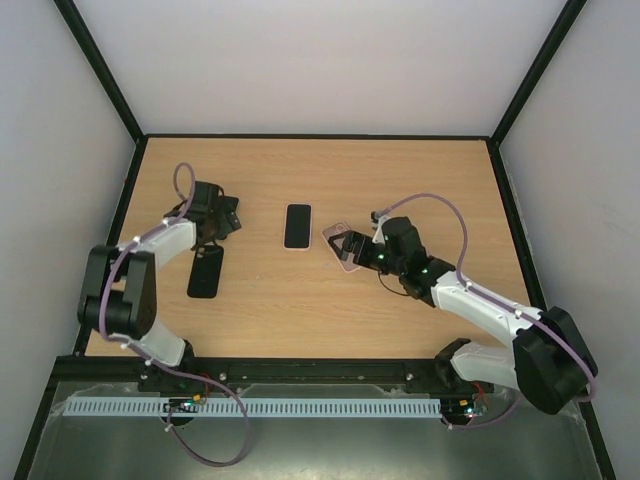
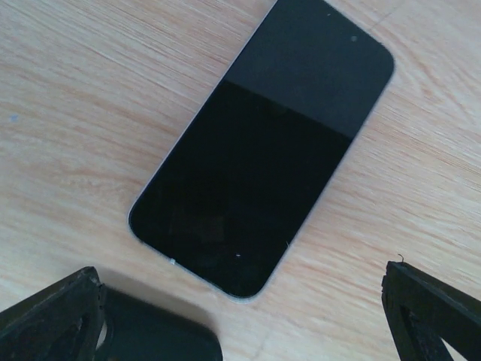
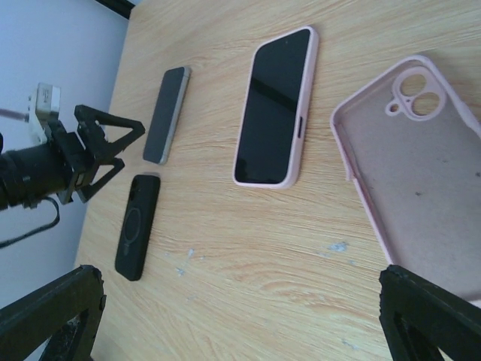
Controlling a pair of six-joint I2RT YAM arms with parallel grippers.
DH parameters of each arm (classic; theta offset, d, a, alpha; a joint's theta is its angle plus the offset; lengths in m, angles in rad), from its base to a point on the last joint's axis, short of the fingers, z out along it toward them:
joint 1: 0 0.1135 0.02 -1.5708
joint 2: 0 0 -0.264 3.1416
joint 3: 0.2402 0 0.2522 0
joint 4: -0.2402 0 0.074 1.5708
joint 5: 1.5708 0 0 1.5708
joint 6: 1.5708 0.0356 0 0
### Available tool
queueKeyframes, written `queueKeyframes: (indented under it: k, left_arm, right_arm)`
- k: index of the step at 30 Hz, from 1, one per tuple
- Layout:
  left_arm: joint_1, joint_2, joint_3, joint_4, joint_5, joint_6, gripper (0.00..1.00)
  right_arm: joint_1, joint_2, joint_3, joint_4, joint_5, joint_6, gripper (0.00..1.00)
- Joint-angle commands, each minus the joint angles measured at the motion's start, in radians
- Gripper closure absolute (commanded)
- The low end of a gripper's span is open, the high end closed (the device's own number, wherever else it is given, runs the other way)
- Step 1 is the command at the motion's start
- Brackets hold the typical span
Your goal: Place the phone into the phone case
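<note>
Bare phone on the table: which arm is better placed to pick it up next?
Left. The left fingers are open just above the bare phone. The right fingers are open at the empty pink case, farther from that phone.

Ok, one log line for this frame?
left tool: open, over bare phone | right tool: open, over empty pink case | status: not inserted

Wooden table point(image 1: 300, 315) (white walls point(image 1: 320, 60) around)
</note>
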Motion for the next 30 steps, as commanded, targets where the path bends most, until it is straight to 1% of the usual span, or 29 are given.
queueKeyframes:
  k: [1, 4, 10, 15, 20, 25, 27, 30]
  left_arm:
    - [0.011, 0.102, 0.083, 0.013, -0.066, 0.063, 0.00]
    - [0.016, 0.143, 0.109, 0.029, -0.089, 0.100, 0.00]
    - [0.038, 0.243, 0.173, 0.032, -0.066, 0.175, 0.00]
    - [0.058, 0.287, 0.209, 0.036, -0.015, 0.208, 0.00]
    - [0.058, 0.340, 0.242, 0.011, -0.008, 0.218, 0.00]
    - [0.058, 0.367, 0.249, 0.011, 0.031, 0.206, 0.00]
    - [0.053, 0.375, 0.262, -0.013, 0.052, 0.194, 0.00]
    - [0.038, 0.381, 0.271, -0.038, 0.047, 0.189, 0.01]
  right_arm:
    - [-0.002, -0.028, -0.025, -0.043, 0.078, -0.079, 0.02]
    - [-0.002, -0.030, -0.033, -0.063, 0.106, -0.107, 0.02]
    - [-0.002, -0.032, -0.045, -0.038, 0.106, -0.110, 0.02]
    - [-0.002, -0.016, -0.035, -0.075, 0.200, -0.158, 0.02]
    - [-0.002, 0.014, -0.003, -0.112, 0.295, -0.215, 0.02]
    - [-0.002, 0.065, 0.043, -0.159, 0.383, -0.263, 0.03]
    - [-0.002, 0.067, 0.046, -0.165, 0.439, -0.273, 0.02]
    - [-0.002, 0.055, 0.037, -0.162, 0.491, -0.289, 0.02]
